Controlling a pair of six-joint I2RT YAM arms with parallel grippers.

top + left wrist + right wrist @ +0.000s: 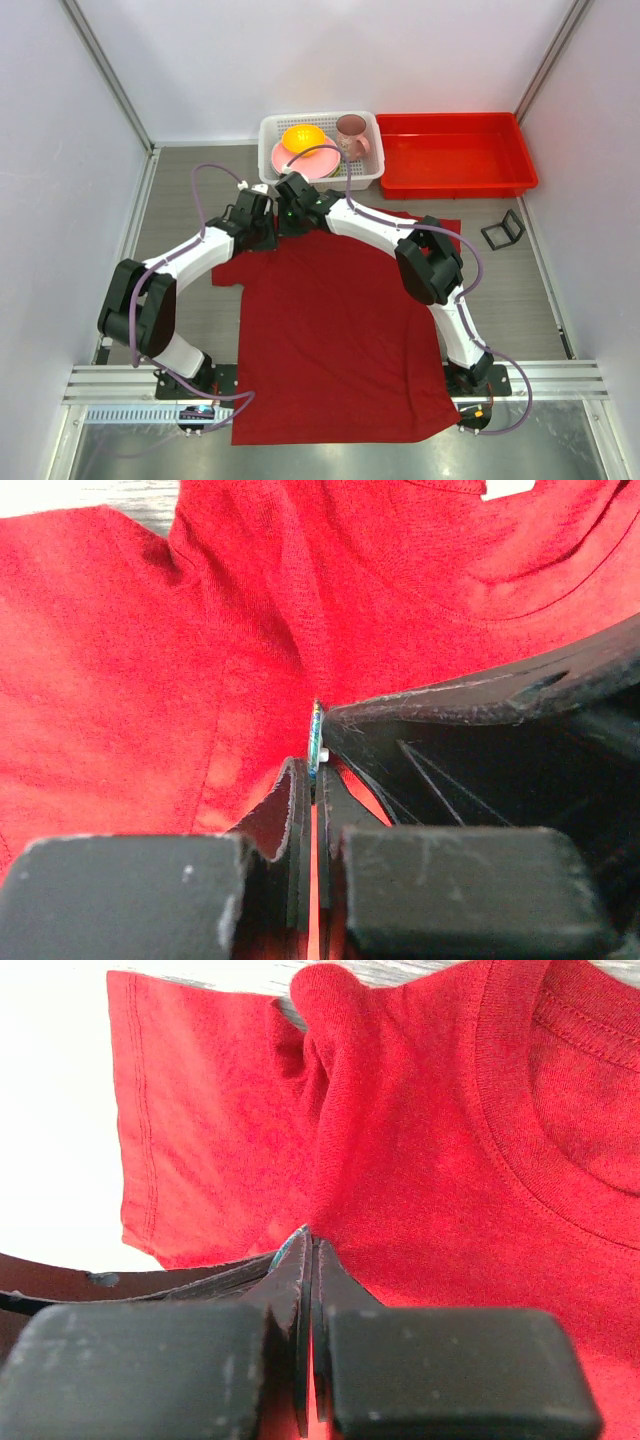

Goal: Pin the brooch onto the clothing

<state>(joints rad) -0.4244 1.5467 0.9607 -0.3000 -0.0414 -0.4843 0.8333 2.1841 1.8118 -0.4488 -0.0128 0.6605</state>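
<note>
— Where is the brooch?

— At the tips of the left gripper (312, 780). In the left wrist view the brooch (316, 740) stands edge-on, a thin pale disc. Its lower rim sits down between the two fingers, which are pressed together on it. A small white stub sticks out of its right face.

— And the right gripper?

— The right gripper (308, 1248) is closed too, nose to nose with the left. In its own view a raised ridge of the T-shirt (340, 340) runs from its tips towards 12 o'clock, so it has cloth pinched. A sliver of the disc shows at 10 o'clock of those tips.

— Is the pin through the cloth?

— I cannot tell; the fingers hide that spot.

— Where on the shirt is this?

— Seen from above, at 11 o'clock of the spread T-shirt, on the shoulder between the sleeve (200, 1120) and the collar (520, 1150).

— What else is on the table?

— A white basket (268, 135) at 12 o'clock holds a yellow bowl (302, 136), a pink plate (285, 160) and a pink cup (351, 130). A red tray (455, 180) sits just beside it at 1 o'clock. A small black stand (502, 230) is at 2 o'clock.
</note>
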